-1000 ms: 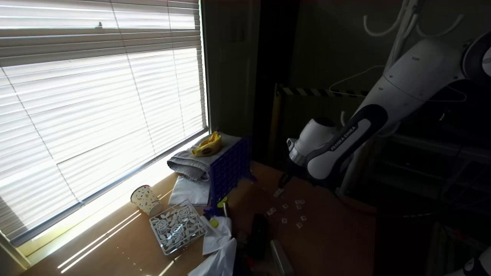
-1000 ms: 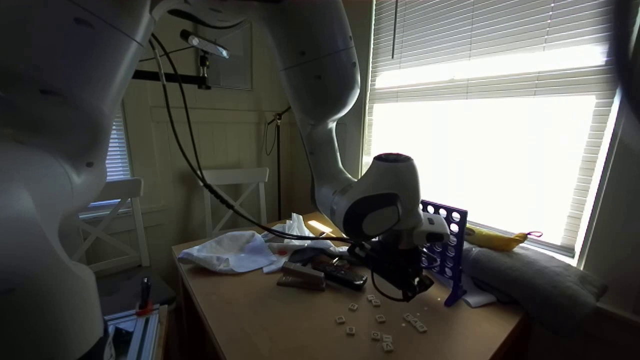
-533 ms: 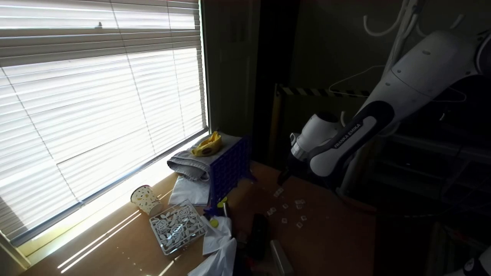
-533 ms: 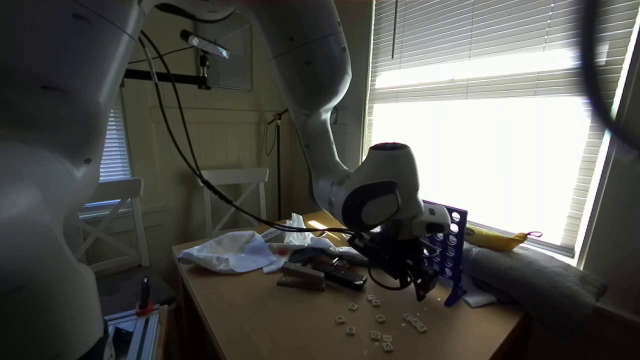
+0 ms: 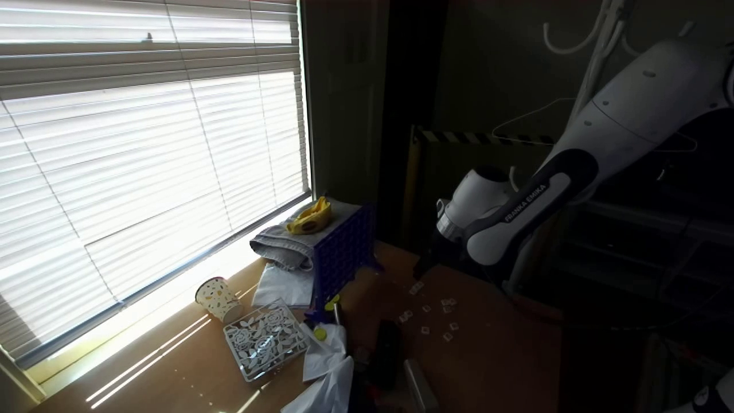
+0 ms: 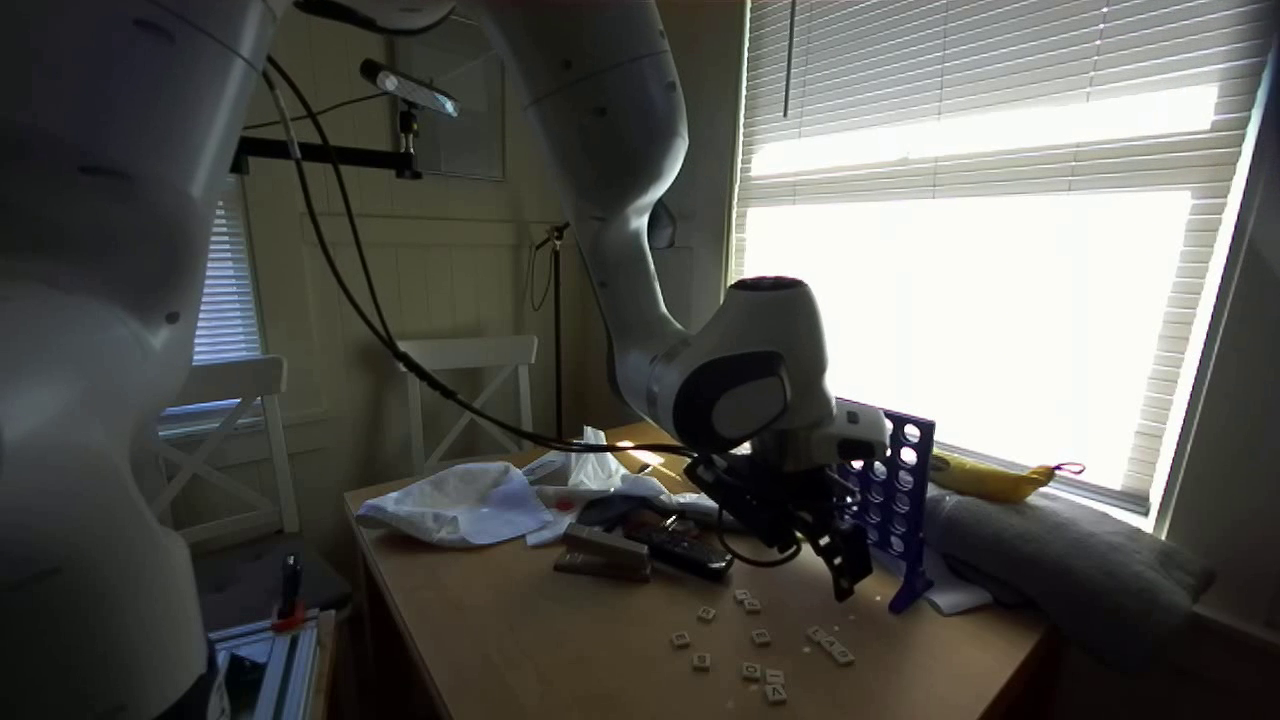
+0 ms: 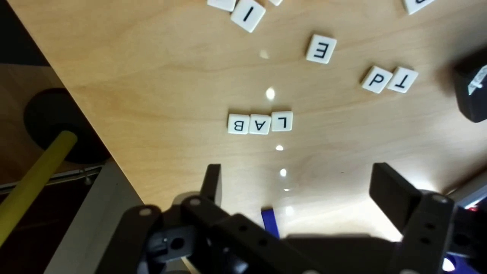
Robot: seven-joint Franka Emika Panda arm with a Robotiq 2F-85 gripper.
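Observation:
In the wrist view my gripper (image 7: 298, 182) stands open, its fingers wide apart with bare wood below and nothing held. Closest ahead of it, three white letter tiles (image 7: 260, 124) lie side by side, reading LAB. Farther off on the wood are a P tile (image 7: 376, 79) touching a T tile (image 7: 402, 80), an E tile (image 7: 321, 49) and an I tile (image 7: 248, 15). An exterior view has the gripper (image 6: 848, 570) hanging above the table, behind the LAB tiles (image 6: 830, 646). The blue-purple game rack (image 6: 890, 480) rises beside it; one rack foot (image 7: 270, 222) shows between the fingers.
A stapler (image 6: 602, 552), a black remote (image 6: 685, 550) and a white cloth (image 6: 455, 503) lie on the table. Past the rack are a grey towel (image 6: 1060, 550) and a yellow pouch (image 6: 995, 478). A speckled cup (image 5: 219, 299) and a metal trivet (image 5: 266, 338) sit near the window.
The arm has lifted slightly, and the gripper's fingers have spread apart. The tiles have not moved.

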